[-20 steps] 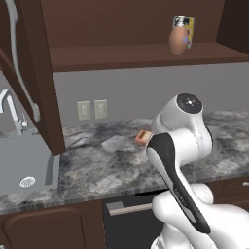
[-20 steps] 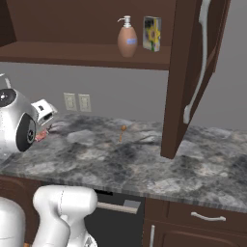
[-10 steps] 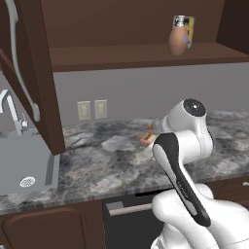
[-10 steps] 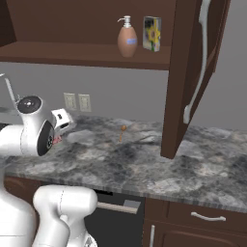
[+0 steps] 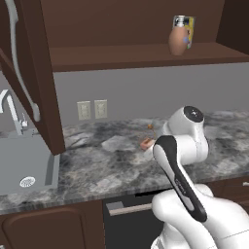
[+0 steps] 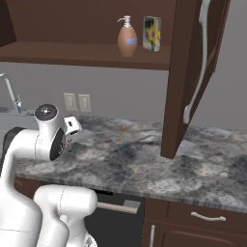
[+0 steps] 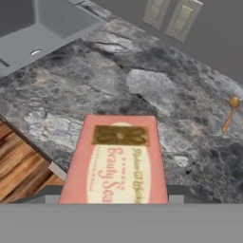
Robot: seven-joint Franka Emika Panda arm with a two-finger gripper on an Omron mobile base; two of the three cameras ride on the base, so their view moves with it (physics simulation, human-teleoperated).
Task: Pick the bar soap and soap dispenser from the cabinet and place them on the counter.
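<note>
Two task items are tracked. The bar soap [image 7: 115,161] is clamped between the jaws of the gripper [image 7: 114,193]; it is seen lengthwise straight ahead of the gripper, label up, and appears held just above the marbled surface [image 7: 156,80]. From the left base camera the bar soap [image 5: 146,144] is seen poking out beside the wrist, over the middle of the surface [image 5: 97,170].

The soap dispenser [image 6: 127,41] is left upright on the cabinet shelf [image 6: 72,52], well above the gripper [image 6: 77,126] and off to its right, well apart from it. A yellow-and-blue box [image 6: 152,34] is stood just beside the dispenser, on the side farther from the gripper.

A small wooden spoon [image 7: 230,111] is laid on the surface ahead of the gripper, to the right in the hand camera. Two wall outlets [image 7: 171,16] are mounted farther ahead, past the surface. The sink [image 7: 42,23] is set ahead and to the left, near but apart from the soap. Both cabinet doors [image 6: 188,72] are swung open.
</note>
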